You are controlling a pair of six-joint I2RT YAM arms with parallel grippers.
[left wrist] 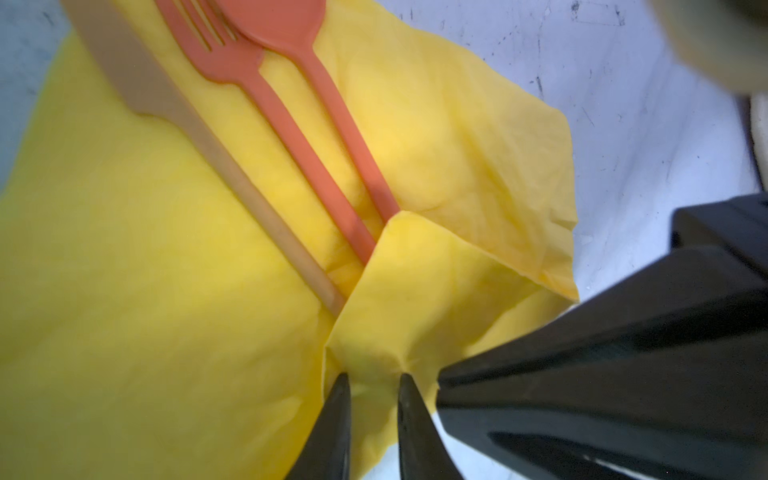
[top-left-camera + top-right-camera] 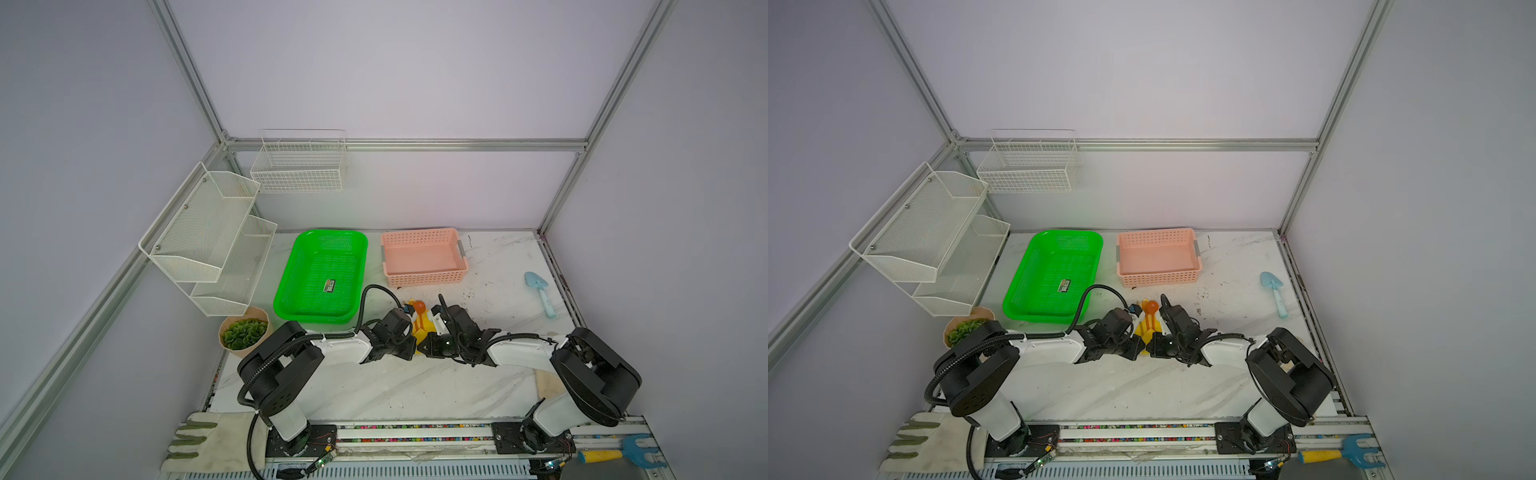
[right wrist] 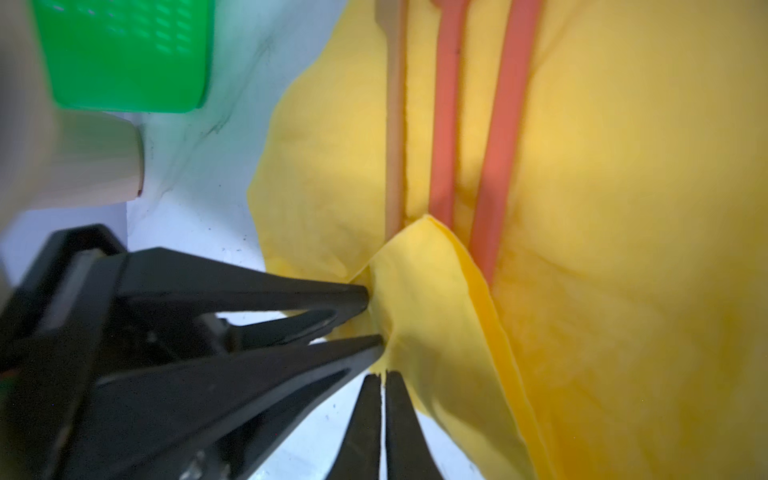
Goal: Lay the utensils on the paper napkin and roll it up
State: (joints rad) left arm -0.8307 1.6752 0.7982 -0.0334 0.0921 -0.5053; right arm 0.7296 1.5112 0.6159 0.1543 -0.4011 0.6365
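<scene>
1. Pale-walled enclosure, white marbled surface. The paper napkin is found near its middle, just in front of the green basket and the pink basket, hemmed in between both arms.
2. An orange fork and spoon are laid side by side on the napkin, handles parallel. A beige flat utensil is laid alongside (a knife, it is judged).
3. One napkin corner is folded over the handle ends, presumably so the pieces are caught before rolling.
4. At the left gripper the jaws are set narrowly apart, with the folded flap still loose between them.
5. At the right gripper the jaws are all but closed, and a thin napkin edge appears to be nipped at the tips, just beside the left pair.
6. Both grippers are placed at the same fold, likely so the roll can be started evenly (thin paper could be torn by a lopsided pull).
</scene>
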